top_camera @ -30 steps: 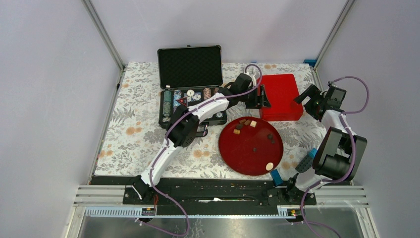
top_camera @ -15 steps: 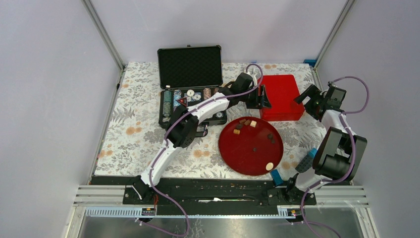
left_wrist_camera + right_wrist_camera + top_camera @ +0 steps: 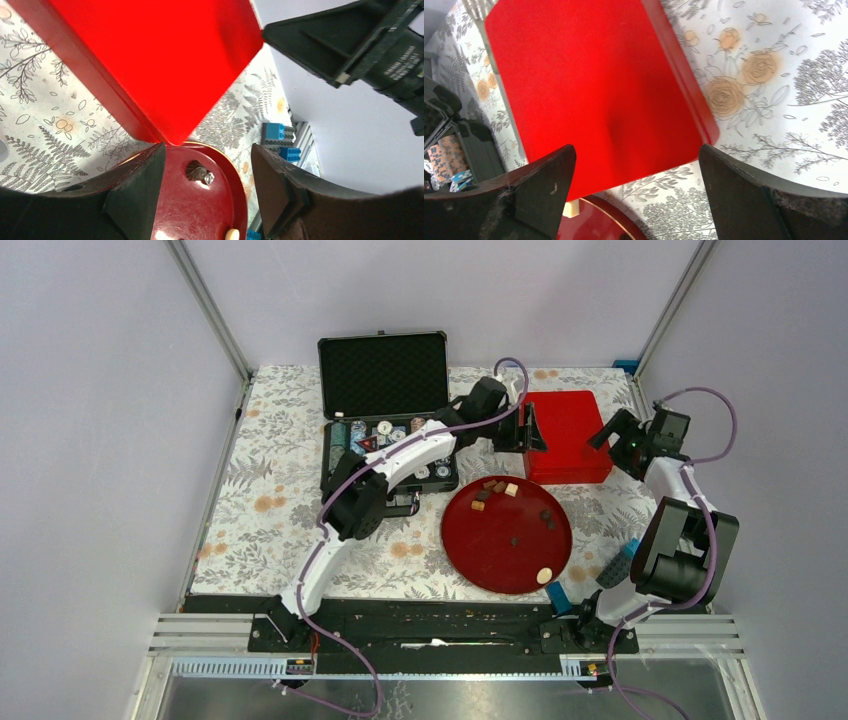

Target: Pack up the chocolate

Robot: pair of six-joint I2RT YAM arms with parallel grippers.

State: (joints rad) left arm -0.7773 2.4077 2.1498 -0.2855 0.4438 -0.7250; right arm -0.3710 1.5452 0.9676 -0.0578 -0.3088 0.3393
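Note:
Several chocolate pieces lie on a dark red round plate point(image 3: 500, 562): a cluster point(image 3: 495, 488) at its far edge, dark ones point(image 3: 546, 515) to the right and a cream one point(image 3: 544, 576) near the front. A closed red box point(image 3: 568, 430) lies behind the plate. My left gripper point(image 3: 530, 433) is open and empty at the box's left edge. The left wrist view shows the box point(image 3: 150, 60), the plate point(image 3: 175, 210) and a dark chocolate point(image 3: 197, 171) between my fingers. My right gripper point(image 3: 607, 435) is open and empty at the box's right edge, above the box point(image 3: 594, 85).
An open black case of poker chips point(image 3: 385, 425) stands at the back left of the box, under my left arm. Blue toy bricks point(image 3: 615, 565) lie right of the plate and one point(image 3: 557, 595) at its front. Metal frame posts bound the flowered mat.
My left gripper has shifted slightly farther back along the box's left edge. My right gripper has edged left toward the box. Both stayed open.

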